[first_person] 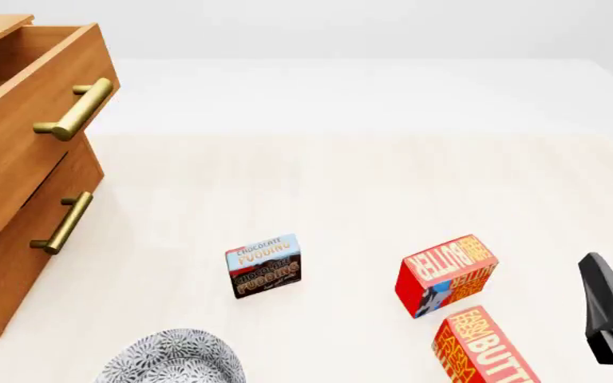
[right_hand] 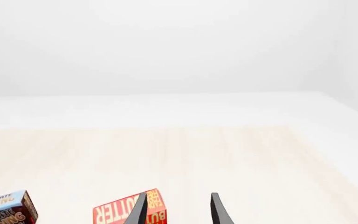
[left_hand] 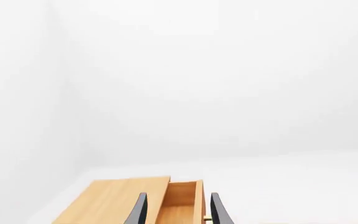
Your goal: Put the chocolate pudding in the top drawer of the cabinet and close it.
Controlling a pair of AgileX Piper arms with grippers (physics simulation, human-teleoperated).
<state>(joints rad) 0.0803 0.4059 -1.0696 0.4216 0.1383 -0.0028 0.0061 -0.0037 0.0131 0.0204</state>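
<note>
Black and thin, your right pincer (right_hand: 177, 209) is showing two fingers standing apart with nothing between them, so it is sitting open and empty. In the front view it (first_person: 610, 315) is peeking in at the right edge of the pale wooden table (first_person: 338, 183).

Just beside it two red butter boxes (first_person: 447, 274) are sitting. Past them, toward the left, the small pudding box with the light-blue top and dark-brown bottom (first_person: 264, 265) is standing on its edge on the table, alone. Its wide face is looking at you, and its long side is running left to right.

Your left pincer (left_hand: 177, 210) is open and empty too. It is hovering by the pulled-out top drawer (left_hand: 180, 203) of the orange-brown wooden cabinet (first_person: 13, 175). That drawer (first_person: 29, 104) is already open, brass handle out.

I think the right arm is nearer the pudding. You would be reaching left for it, past the butter. Mind you are not bumping those red boxes.
</note>
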